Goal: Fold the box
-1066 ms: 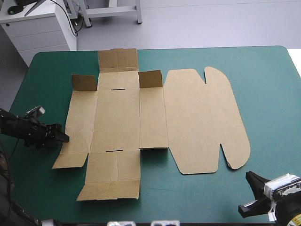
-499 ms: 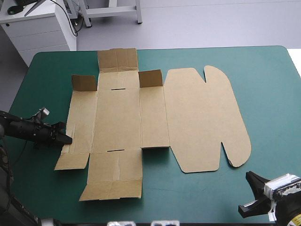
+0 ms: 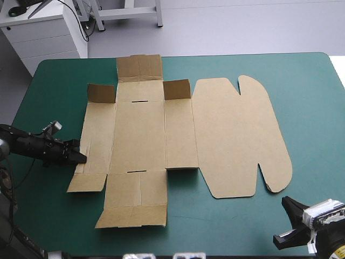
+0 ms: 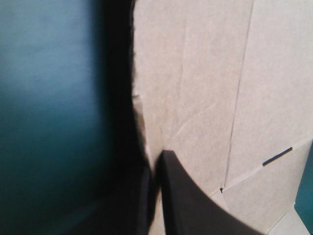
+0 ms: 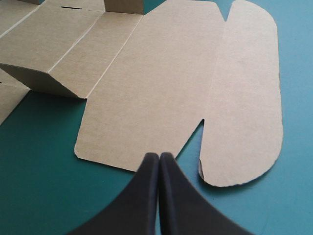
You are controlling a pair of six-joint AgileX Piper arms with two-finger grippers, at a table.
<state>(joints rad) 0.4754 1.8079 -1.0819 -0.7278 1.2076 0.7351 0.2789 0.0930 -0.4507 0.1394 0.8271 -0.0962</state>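
Pale grey floor (image 3: 242, 27) — white drawer cabinet (image 3: 48, 40) beyond the teal-green table (image 3: 312, 108)

My left arm (image 3: 27, 144) reaches in low and almost level from the left side of the desk (image 3: 302, 81). My left tool (image 3: 80, 155) is pinched nearly together on the left edge of the box (image 3: 139, 135), with one finger (image 4: 183, 200) lying over the board. My right arm (image 3: 325, 218) sits drawn back at the near right corner. My right tool (image 5: 159, 157) has its fingers pressed into one pointed arch, holding nothing.

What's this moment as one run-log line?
box: mostly flat | left pincer: shut on its left edge | right pincer: shut, off box
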